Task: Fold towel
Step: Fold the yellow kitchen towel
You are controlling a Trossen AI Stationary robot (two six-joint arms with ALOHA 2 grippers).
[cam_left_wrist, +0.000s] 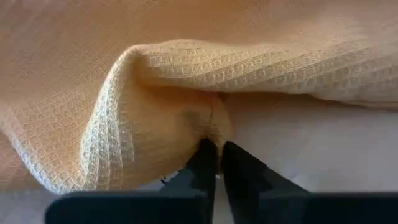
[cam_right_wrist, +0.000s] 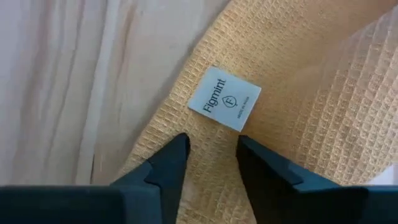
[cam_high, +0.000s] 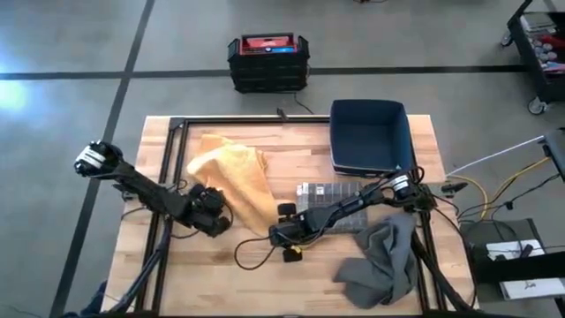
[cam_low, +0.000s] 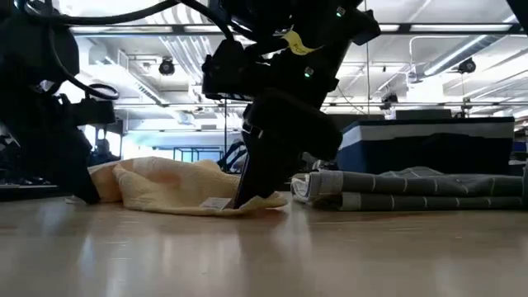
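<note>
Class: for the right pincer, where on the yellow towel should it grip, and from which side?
Probably the yellow towel at its edge beside the white label, coming from above: that corner lies flat on the table, and the right pincer is open over it. The left pincer already pinches a fold.

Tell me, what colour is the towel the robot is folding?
The towel is pale yellow, waffle-textured; the left wrist view shows it best.

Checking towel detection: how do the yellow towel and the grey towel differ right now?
The yellow towel lies mid-table, left of the grey towel, which sits at the near right corner.
The left tool is shut on the yellow towel and the right tool is open over its label; nothing grips the grey one.
Both are crumpled, unfolded.
</note>
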